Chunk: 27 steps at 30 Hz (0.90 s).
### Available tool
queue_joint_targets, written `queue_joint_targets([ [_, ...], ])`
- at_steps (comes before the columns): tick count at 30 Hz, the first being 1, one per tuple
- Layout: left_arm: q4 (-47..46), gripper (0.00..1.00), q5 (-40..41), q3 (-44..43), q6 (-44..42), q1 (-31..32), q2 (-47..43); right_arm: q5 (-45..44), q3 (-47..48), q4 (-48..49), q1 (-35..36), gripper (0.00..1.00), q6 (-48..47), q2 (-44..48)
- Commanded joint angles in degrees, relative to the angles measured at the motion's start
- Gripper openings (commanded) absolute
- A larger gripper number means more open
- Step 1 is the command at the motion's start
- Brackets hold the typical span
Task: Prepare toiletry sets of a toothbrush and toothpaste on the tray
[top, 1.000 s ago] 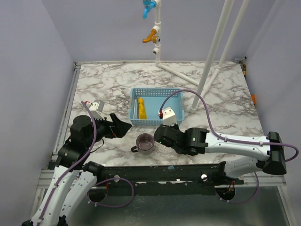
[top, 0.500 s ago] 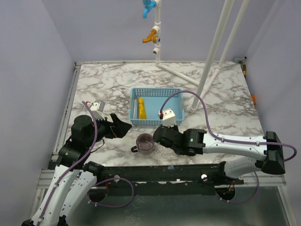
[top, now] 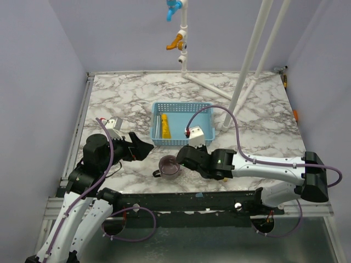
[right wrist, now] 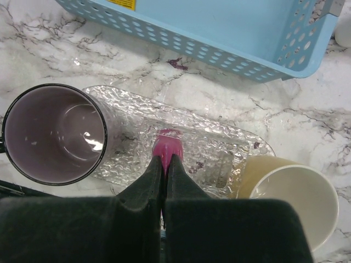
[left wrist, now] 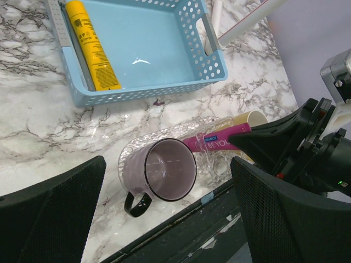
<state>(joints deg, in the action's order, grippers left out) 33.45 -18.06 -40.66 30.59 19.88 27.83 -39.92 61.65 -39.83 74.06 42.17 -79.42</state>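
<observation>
Right gripper (right wrist: 165,159) pinches the pink toothpaste (right wrist: 167,143) over the clear tray (right wrist: 219,148), where an empty mug (right wrist: 53,133) sits. The basket (left wrist: 142,93) holds a yellow tube (left wrist: 92,45). Left gripper (top: 143,148) gapes wide.

You have a tray (right wrist: 219,159) of clear plastic, its surface pebbled and glinting. The pink tube (right wrist: 167,143) is glossy, and so is the yellow tube (left wrist: 93,46) at the upper left of the left wrist view. The purple mug (right wrist: 55,131) looks smooth and shiny, while the cream cup (right wrist: 290,192) is matt. The blue basket (left wrist: 164,49) is perforated plastic with a slick floor. The table (top: 126,93) has a polished marble look. Your left gripper (left wrist: 167,183) shows a black, rough, mesh-like facing; your right gripper (right wrist: 165,160) is smooth matt black.
</observation>
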Motion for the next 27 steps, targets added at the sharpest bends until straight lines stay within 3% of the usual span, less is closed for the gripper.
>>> queue_joint_targets([
  [1, -0.7, 0.95, 1.0, 0.7, -0.7, -0.2, 0.4, -0.3, -1.2, 1.8, -1.0, 0.01, 2.6, -0.6],
  [19, -0.8, 0.95, 0.9, 0.9, -0.7, -0.2, 0.4, 0.7, -0.9, 2.1, -2.1, 0.01, 4.0, -1.4],
  [22, -0.8, 0.95, 0.8, 0.8, -0.7, -0.2, 0.5, 0.5, -0.5, 1.7, -2.1, 0.16, 4.1, -1.5],
  [27, -0.8, 0.95, 0.7, 0.8, -0.7, -0.2, 0.7, -0.7, 1.1, 0.0, -2.1, 0.29, 4.2, -1.2],
])
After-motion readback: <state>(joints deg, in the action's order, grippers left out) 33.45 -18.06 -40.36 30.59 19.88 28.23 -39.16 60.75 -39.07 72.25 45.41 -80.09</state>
